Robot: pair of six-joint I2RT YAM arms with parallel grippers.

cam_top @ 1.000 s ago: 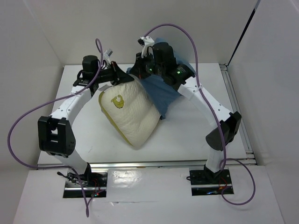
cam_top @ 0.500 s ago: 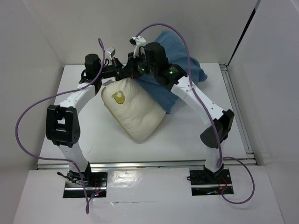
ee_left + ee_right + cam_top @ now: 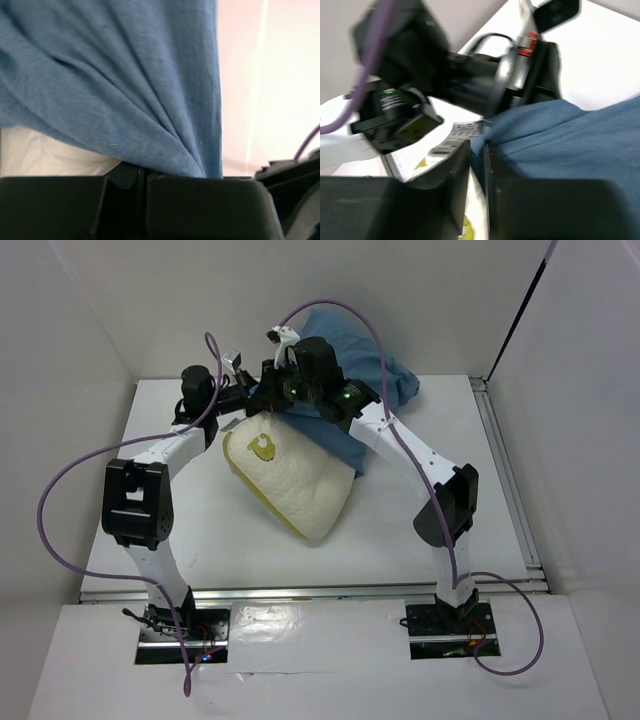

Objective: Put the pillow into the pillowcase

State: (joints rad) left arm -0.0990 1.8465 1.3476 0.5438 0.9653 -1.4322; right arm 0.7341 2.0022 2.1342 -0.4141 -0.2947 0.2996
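I watch both arms meet at the far side of the table (image 3: 440, 530), over the far corner of the pillow (image 3: 295, 485). The pillow lies slantwise on the white top, with its yellow mark (image 3: 262, 447) towards the grippers and its yellow seam along the left edge. The pillowcase (image 3: 350, 340) is bunched behind it and to its right. The blue cloth is heaped up towards the back wall and touches the pillow's far right edge. I cannot tell whether any of the pillow is inside the mouth of the case. The left gripper (image 3: 142, 175) has its jaws pressed together, and blue cloth fans out from between them in taut folds, so it has the pillowcase pinched. The right gripper (image 3: 477, 165) shows only a thin slit between its jaws. An edge of the blue cloth sits in that slit, with pale pillow fabric just below. In the right wrist view the left arm's black wrist (image 3: 420, 75) blurs close by, just beside the same fold of cloth.
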